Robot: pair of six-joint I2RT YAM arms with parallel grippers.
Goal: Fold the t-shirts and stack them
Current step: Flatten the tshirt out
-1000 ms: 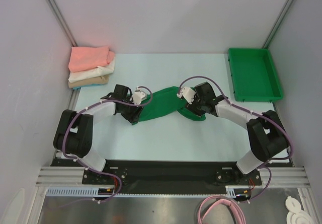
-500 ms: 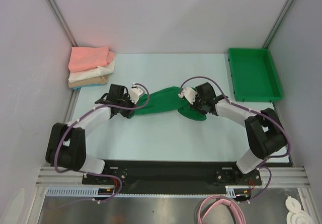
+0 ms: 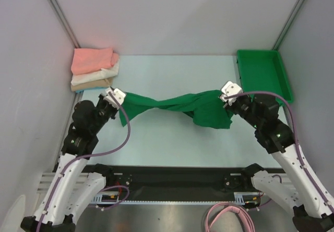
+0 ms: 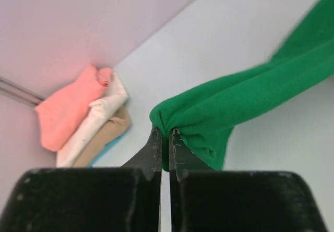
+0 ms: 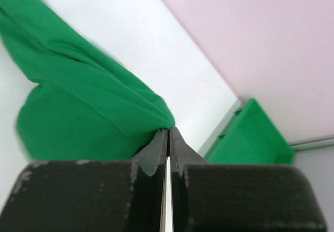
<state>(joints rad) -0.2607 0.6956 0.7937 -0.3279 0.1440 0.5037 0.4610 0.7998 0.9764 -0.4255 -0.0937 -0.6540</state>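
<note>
A dark green t-shirt (image 3: 172, 106) hangs stretched and twisted between my two grippers above the table. My left gripper (image 3: 121, 107) is shut on its left end (image 4: 182, 118), with cloth bunched between the fingertips. My right gripper (image 3: 225, 102) is shut on its right end (image 5: 94, 112), where a wider flap droops. Four folded t-shirts, salmon pink (image 3: 94, 60) over white (image 3: 96, 76) over tan (image 3: 91, 85) over blue, lie stacked in the far left corner and show in the left wrist view as a pink (image 4: 68, 112), white (image 4: 96, 120), tan and blue (image 4: 107, 138) stack.
A rigid green plastic bin (image 3: 262, 76) stands at the far right, its corner (image 5: 250, 138) just beyond my right fingers. Grey walls close the table on three sides. The arm bases and a black rail run along the near edge.
Both grippers closed on the green shirt, then rose and pulled apart, left going left and right going right. The shirt went from a long, bunched strip on the table to a stretched, twisted band.
</note>
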